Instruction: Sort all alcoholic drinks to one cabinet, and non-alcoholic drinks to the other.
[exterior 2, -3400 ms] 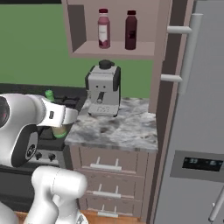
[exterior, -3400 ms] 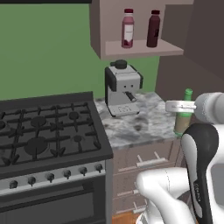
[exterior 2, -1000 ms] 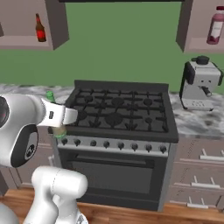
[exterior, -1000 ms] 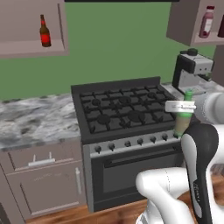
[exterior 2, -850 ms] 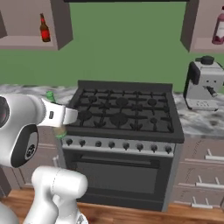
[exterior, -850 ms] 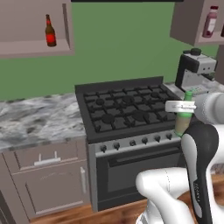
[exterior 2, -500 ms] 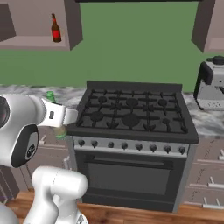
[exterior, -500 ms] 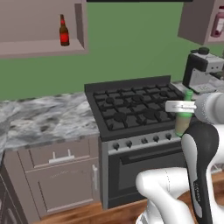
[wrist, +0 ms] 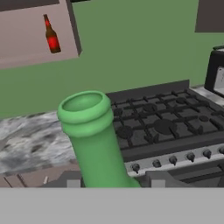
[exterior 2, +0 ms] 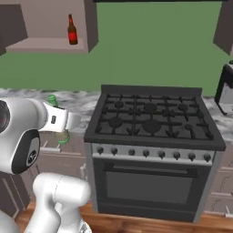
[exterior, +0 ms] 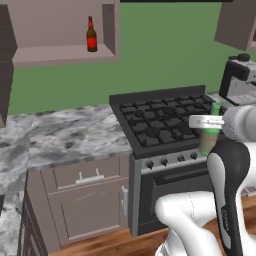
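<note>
The gripper (exterior: 207, 121) is clamped on the green bottle (exterior: 209, 135), holding it upright in the air in front of the stove (exterior: 165, 120). In the left base view the bottle sits at about 3 o'clock in the frame, its green mouth poking up above the white finger bar and its pale label showing below it. In the right base view the same green bottle (exterior 2: 58, 125) hangs at about 9 o'clock, just beside the robot's white shoulder, with the gripper (exterior 2: 61, 119) closed across its neck (most of the body is hidden behind the hand there). Seen from the hand camera, the green bottle (wrist: 94, 140) rises from 6 o'clock toward the centre, its open round lip facing the lens; the fingertips themselves are too low to make out.

The amber-brown bottle (exterior: 91, 35) with a red label stands upright on the shelf of an open wall cabinet (exterior: 60, 52) at about 11 o'clock in the left base view, near the cabinet's right-hand wall. In the right base view the amber-brown bottle (exterior 2: 72, 30) also sits at 11 o'clock, and in the hand view (wrist: 51, 34) it stands at about 10 o'clock.

Below that cabinet runs a marbled grey counter (exterior: 60, 137), just left of the black stove. A coffee machine (exterior: 240, 80) stands on the counter at the stove's far side, at 2 o'clock in the left base view.
</note>
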